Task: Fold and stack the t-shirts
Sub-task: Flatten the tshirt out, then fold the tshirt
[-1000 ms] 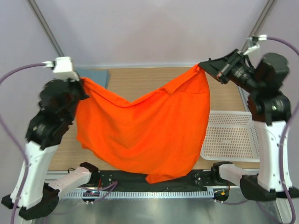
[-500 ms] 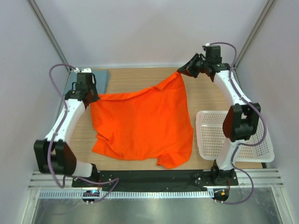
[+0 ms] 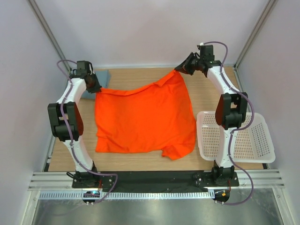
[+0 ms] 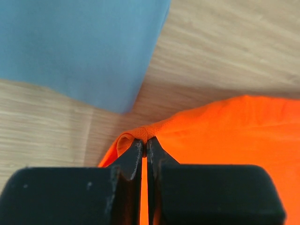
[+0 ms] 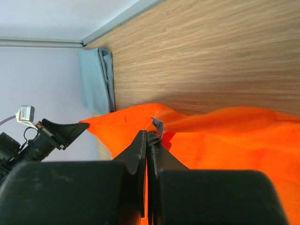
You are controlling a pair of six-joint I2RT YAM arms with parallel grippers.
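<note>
The bright orange t-shirt (image 3: pixel 143 117) lies spread over the middle of the wooden table, stretched between both arms along its far edge. My left gripper (image 3: pixel 96 87) is shut on its far left corner (image 4: pixel 140 133). My right gripper (image 3: pixel 180 70) is shut on its far right corner (image 5: pixel 157 126), where a small grey tag sticks out. A folded grey-blue t-shirt (image 3: pixel 104 75) sits at the table's far left corner, just beyond the left gripper (image 4: pixel 144 143); it fills the upper left of the left wrist view (image 4: pixel 79 47) and shows small in the right wrist view (image 5: pixel 96 79).
A white perforated plastic basket (image 3: pixel 236 136) stands at the table's right side, close to the shirt's right edge. Bare wood (image 3: pixel 211 96) shows between the right arm and the shirt. Grey walls close in the back and sides.
Both arms have swung out and down toward the far edge, carrying the orange shirt from hanging in the air to lying spread flat on the table. Both grips held throughout.
</note>
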